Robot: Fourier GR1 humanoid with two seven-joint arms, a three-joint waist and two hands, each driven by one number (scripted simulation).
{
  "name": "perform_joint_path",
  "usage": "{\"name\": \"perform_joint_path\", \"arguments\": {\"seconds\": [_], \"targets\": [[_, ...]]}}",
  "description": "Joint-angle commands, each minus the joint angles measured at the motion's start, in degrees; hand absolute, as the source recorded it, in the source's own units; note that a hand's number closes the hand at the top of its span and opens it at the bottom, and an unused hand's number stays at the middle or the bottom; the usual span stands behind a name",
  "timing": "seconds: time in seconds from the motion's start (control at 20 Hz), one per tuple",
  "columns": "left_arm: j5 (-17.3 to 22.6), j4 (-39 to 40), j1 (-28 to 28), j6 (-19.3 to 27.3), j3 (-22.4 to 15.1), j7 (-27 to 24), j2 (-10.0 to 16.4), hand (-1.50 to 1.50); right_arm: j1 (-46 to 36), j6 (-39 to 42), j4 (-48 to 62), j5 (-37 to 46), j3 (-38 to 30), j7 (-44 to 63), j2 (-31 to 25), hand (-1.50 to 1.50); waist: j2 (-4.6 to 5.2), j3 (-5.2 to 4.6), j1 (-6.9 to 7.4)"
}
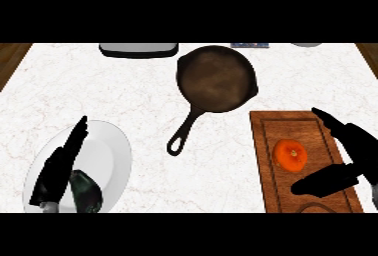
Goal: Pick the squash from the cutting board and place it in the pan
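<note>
An orange squash (291, 155) lies on the wooden cutting board (266, 150) at the right. A dark round pan (216, 77) sits beyond it in the middle, its handle pointing toward the lower left. My right hand (351, 160) is open just right of the squash, fingers stretched up along the board's right edge and thumb reaching in below the squash, not touching it. My left hand (59, 167) rests open at the lower left, over a white plate.
A white plate (114, 150) lies at the lower left with a dark green vegetable (86, 192) on it. A white and dark object (139, 49) stands at the counter's far edge. Wooden floor shows past both side edges.
</note>
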Motion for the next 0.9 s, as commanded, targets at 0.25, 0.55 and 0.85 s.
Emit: {"name": "perform_joint_path", "arguments": {"seconds": [0.25, 0.55, 0.85], "targets": [[-1.2, 1.6, 2.4, -0.7, 0.4, -3.8, -1.7, 0.00, -1.6, 1.4, 2.9, 2.0, 2.8, 10.4, 2.1, -1.50, -0.04, 0.00, -0.05], [-2.3, -4.5, 2.3, -0.6, -0.7, 2.7, -2.6, 0.00, -1.7, 2.0, 5.0, 3.2, 4.4, 10.4, 3.9, -1.50, -0.10, 0.03, -0.02], [-1.5, -0.3, 0.4, -3.3, 3.1, -0.1, -1.3, 0.00, 0.7, 0.3, 7.4, 7.7, 6.4, 7.1, 7.2, -1.50, -0.06, 0.03, -0.32]]}}
